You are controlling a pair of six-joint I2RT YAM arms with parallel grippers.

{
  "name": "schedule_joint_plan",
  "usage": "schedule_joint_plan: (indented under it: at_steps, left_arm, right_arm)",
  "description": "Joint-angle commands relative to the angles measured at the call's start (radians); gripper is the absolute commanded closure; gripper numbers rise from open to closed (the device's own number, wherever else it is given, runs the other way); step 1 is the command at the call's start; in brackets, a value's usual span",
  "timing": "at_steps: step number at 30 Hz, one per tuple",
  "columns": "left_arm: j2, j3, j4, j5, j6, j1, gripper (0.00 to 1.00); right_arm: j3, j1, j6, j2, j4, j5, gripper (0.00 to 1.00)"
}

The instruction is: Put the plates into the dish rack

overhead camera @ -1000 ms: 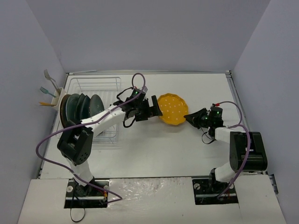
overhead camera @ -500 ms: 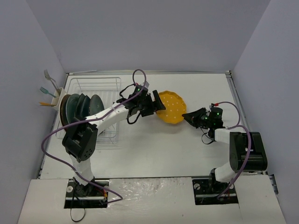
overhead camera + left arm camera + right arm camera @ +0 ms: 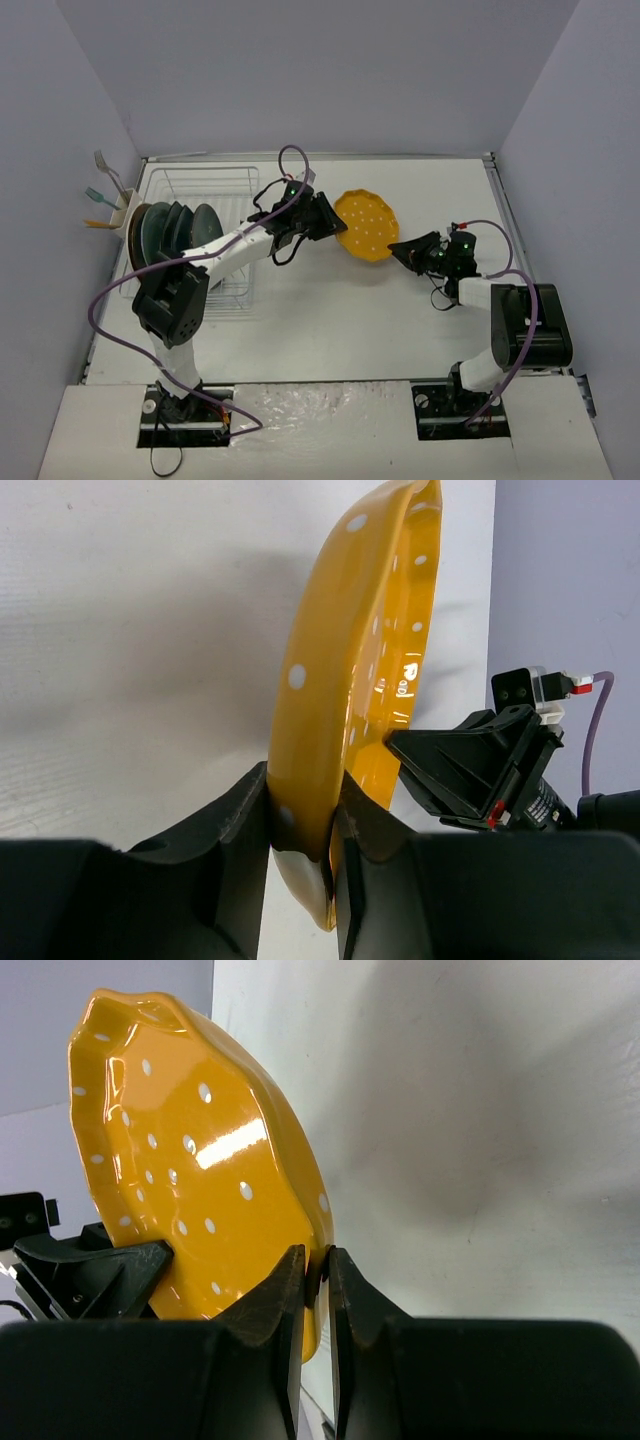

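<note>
Yellow plate (image 3: 368, 227) is held tilted above the table, midway between the surface's left and right edges. Left jaws are clamped on one rim and right jaws on the opposite rim, which reads as a handover toward the rack. Dish rack (image 3: 205, 182) at the left edge has several dark plates (image 3: 175, 230) upright in its near slots.

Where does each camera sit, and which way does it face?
Top external: above and behind the robot, looking down at the table; shows the left arm, right arm, dish rack, yellow plate.
Left wrist: on the left arm, facing right; the left claw grips the plate's rim.
Right wrist: on the right arm, facing left; the right claw pinches the opposite rim.
Both wrist views share the plate and the other claw.
</note>
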Motion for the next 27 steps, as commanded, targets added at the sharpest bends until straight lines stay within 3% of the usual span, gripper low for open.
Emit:
schedule_joint_plan:
  at_steps: [1,4,6,8,11,14,17,19,23,27]
  left_arm:
    - [-0.066,0.008,0.125,0.039,0.002,-0.011,1.00]
    - [-0.104,0.005,0.096,0.017,0.048,-0.011,1.00]
    - [-0.136,0.013,0.061,-0.009,0.100,-0.011,1.00]
    - [-0.163,0.022,0.002,-0.037,0.141,-0.011,1.00]
    - [-0.229,0.044,-0.072,-0.105,0.216,-0.011,1.00]
    - [-0.275,0.075,-0.157,-0.159,0.282,-0.010,1.00]
    - [-0.313,0.139,-0.267,-0.224,0.358,-0.008,1.00]
    - [-0.366,0.211,-0.369,-0.339,0.441,-0.005,1.00]
    - [-0.447,0.303,-0.609,-0.545,0.576,0.004,1.00]
    - [-0.504,0.338,-0.739,-0.696,0.664,0.021,1.00]
  right_arm:
    - [0.036,0.022,0.022,-0.084,0.189,-0.120,1.00]
    - [0.045,0.021,-0.022,-0.103,0.124,-0.113,0.92]
    - [0.056,0.021,-0.074,-0.131,0.044,-0.101,0.74]
    - [0.074,0.021,-0.119,-0.157,-0.035,-0.087,0.50]
    - [0.134,0.022,-0.232,-0.217,-0.214,-0.036,0.26]
    - [0.182,0.022,-0.313,-0.269,-0.333,0.000,0.11]
    - [0.246,0.022,-0.410,-0.323,-0.477,0.037,0.02]
    - [0.295,0.022,-0.475,-0.385,-0.590,0.068,0.00]
    - [0.365,0.021,-0.535,-0.456,-0.665,0.108,0.00]
    - [0.403,0.020,-0.567,-0.464,-0.683,0.126,0.00]
